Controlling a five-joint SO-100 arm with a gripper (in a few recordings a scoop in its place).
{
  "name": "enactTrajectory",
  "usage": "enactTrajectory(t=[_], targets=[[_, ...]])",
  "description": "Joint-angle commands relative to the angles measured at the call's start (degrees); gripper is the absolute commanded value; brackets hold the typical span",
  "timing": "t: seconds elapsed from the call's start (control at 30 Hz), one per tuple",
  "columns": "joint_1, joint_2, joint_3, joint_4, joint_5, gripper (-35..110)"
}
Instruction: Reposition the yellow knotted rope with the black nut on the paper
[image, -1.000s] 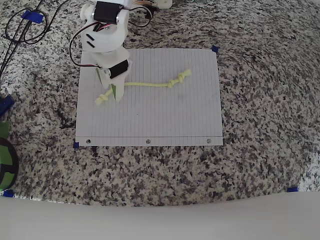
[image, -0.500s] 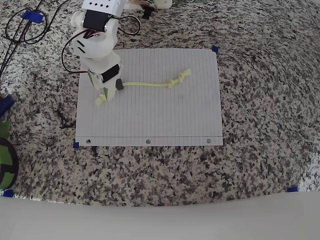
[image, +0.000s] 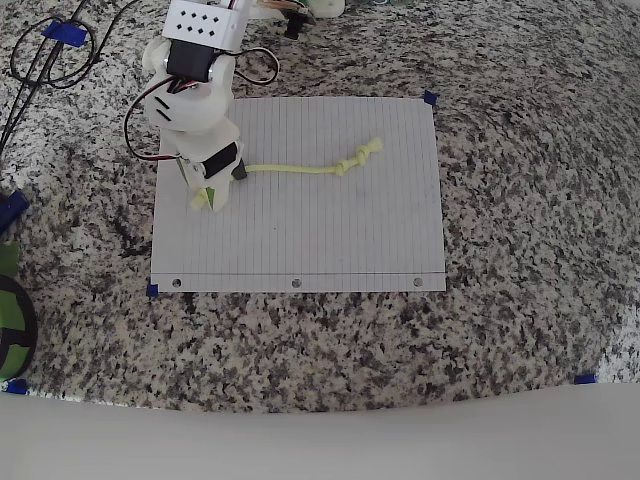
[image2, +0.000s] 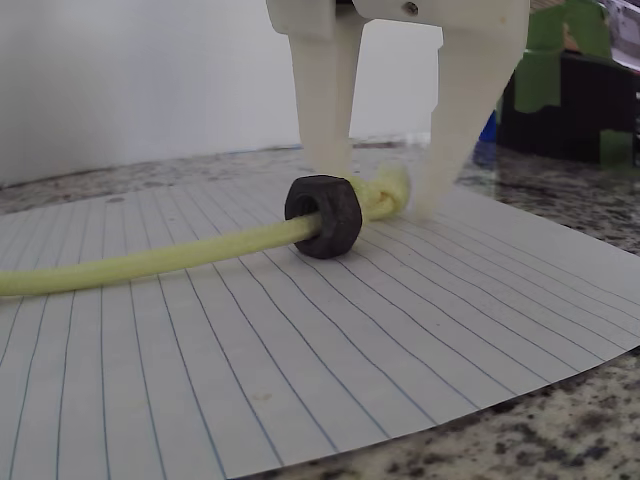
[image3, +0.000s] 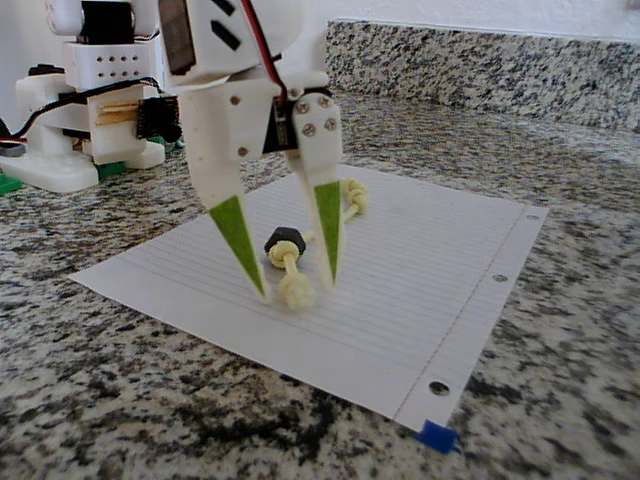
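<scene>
We log the gripper low over the paper, tips at or just above the sheet, jaws parted and holding nothing. In the fixed view the end knot of the yellow knotted rope lies between the two fingertips, with clear gaps either side; whether either finger touches it we cannot tell. The wrist view agrees: the knot sits in the gap between the fingers, and the black nut rests on the cord just in front of that knot, on the camera side, touching or nearly touching it. From the pincer the rope runs away along its long axis toward the far knot, crossing the paper roughly parallel to the punched edge in the overhead view. That axis lies roughly square to the line joining the fingertips, so we judge a closing stroke would pinch the knot across its width. The nut lies outside the jaws, so a drag may let it slide along the cord.
</scene>
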Motion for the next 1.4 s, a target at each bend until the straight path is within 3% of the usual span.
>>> enactTrajectory(t=[0.0,0.3,0.47,0.7,1.13,1.37], targets=[[-0.79,0.00,-2.02,-0.62,0.35,36],[-0.62,-0.35,-2.11,-1.14,-0.35,0],[-0.53,0.18,-2.02,-1.05,-0.88,0],[1.32,7.21,-1.58,-0.53,-9.05,0],[9.67,37.44,14.15,-6.59,-33.22,0],[12.48,53.96,20.39,-3.16,-37.79,0]])
